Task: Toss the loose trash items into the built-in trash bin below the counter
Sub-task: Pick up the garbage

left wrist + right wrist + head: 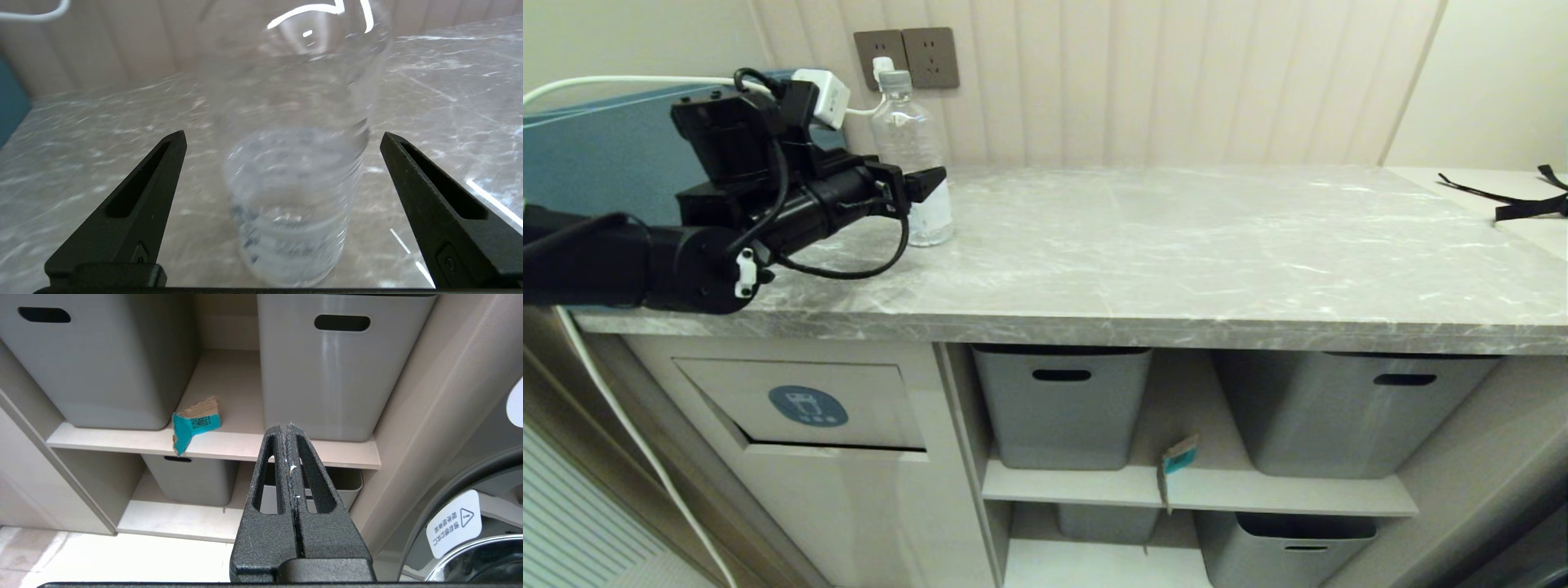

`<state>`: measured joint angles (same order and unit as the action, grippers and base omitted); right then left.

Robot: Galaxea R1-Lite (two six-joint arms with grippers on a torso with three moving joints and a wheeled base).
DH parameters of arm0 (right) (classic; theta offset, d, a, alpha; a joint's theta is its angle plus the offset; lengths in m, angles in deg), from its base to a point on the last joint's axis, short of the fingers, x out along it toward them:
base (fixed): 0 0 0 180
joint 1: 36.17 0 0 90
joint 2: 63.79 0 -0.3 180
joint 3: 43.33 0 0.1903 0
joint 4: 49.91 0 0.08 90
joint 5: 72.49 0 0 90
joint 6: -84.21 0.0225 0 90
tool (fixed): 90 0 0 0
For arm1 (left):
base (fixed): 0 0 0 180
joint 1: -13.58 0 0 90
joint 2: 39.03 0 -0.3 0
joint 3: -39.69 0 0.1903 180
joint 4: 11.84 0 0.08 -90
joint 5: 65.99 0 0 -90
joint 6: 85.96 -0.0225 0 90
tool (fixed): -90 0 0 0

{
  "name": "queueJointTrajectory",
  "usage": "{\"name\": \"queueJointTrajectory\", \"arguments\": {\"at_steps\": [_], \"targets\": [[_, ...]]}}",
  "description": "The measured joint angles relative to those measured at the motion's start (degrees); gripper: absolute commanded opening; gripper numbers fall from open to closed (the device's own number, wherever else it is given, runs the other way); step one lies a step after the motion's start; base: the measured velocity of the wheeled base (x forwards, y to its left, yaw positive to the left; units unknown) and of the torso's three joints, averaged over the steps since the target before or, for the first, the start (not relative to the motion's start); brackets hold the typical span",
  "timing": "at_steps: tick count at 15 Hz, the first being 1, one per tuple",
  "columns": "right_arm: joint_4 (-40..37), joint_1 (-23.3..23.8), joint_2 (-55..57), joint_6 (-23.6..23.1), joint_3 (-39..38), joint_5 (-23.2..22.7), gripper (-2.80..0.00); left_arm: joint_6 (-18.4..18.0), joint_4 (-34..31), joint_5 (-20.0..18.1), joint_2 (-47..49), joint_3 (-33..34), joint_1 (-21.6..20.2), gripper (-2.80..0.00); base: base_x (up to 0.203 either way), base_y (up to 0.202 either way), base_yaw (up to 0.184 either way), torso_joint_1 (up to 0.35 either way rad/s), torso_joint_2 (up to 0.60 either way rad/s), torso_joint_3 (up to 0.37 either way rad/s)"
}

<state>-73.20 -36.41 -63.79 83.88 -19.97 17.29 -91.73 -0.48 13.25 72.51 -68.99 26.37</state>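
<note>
A clear plastic water bottle point(913, 155) stands upright at the back left of the grey marble counter point(1176, 245). My left gripper point(921, 186) reaches level to it. In the left wrist view the bottle point(294, 196) stands between the wide-apart fingers of the open left gripper point(282, 141), with a gap on each side. The trash bin flap with its round blue sticker point(805, 406) is in the cabinet front below. A small teal paper scrap point(1178, 457) lies on the shelf edge between tubs. My right gripper point(287, 426) is shut on nothing, low and in front of the scrap point(195, 424).
Grey tubs point(1062, 408) with slot handles fill the shelves under the counter. A teal box point(596, 155) stands behind the left arm. White cables and a charger point(821, 94) hang from the wall sockets. Loose black straps lie at the far right. A round appliance door point(470, 522) is beside the shelves.
</note>
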Motion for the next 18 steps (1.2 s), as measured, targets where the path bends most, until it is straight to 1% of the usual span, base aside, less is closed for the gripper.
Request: {"name": "queueJointTrajectory", "arguments": {"at_steps": [6,9,10,18], "targets": [[0.0,0.0,0.0,0.0,0.0,0.0,-2.80,0.0,-1.5,0.0,5.5,-8.6,1.0,0.00,0.000,0.000,0.000,0.000,0.00,0.000],[0.0,0.0,0.0,0.0,0.0,0.0,-2.80,0.0,-1.6,0.0,7.1,-10.7,0.9,0.00,0.000,0.000,0.000,0.000,0.00,0.000],[0.0,0.0,0.0,0.0,0.0,0.0,-2.80,0.0,-1.5,0.0,7.5,-10.9,1.0,-2.80,0.000,0.000,0.000,0.000,0.00,0.000],[0.0,0.0,0.0,0.0,0.0,0.0,-2.80,-0.1,-1.5,0.0,8.2,-11.9,1.0,-2.80,0.000,0.000,0.000,0.000,0.00,0.000]]}}
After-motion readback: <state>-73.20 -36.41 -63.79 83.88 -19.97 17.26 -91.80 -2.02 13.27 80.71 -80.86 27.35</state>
